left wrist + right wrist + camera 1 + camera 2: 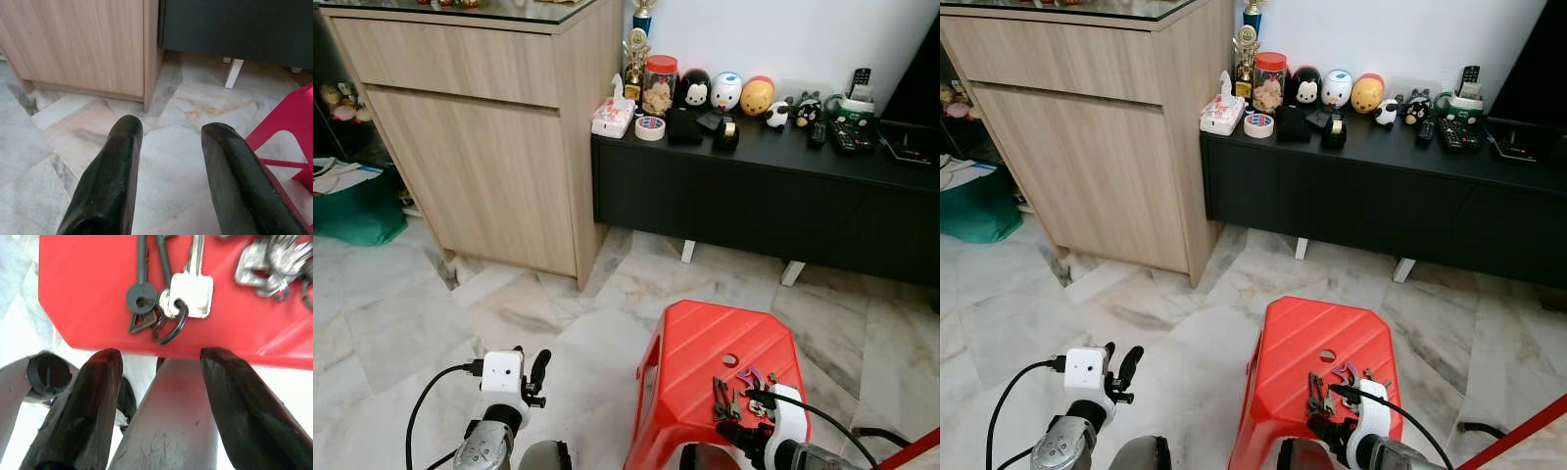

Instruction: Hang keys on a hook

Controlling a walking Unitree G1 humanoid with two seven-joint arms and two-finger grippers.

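While poised with fingers wide, right gripper (161,382) just short of key bunch (168,298) on red stool (705,343) (hook possibly elsewhere); next, reach and close. Left gripper (171,171) idle, spread.

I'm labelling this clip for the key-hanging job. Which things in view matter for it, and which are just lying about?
For the job:
- bunch of keys on the red stool
- right gripper, open, just short of the keys
- second key cluster beside them

Lying about:
- left gripper, open over the floor
- wooden cabinet
- black console with toy figures, tape roll, remotes
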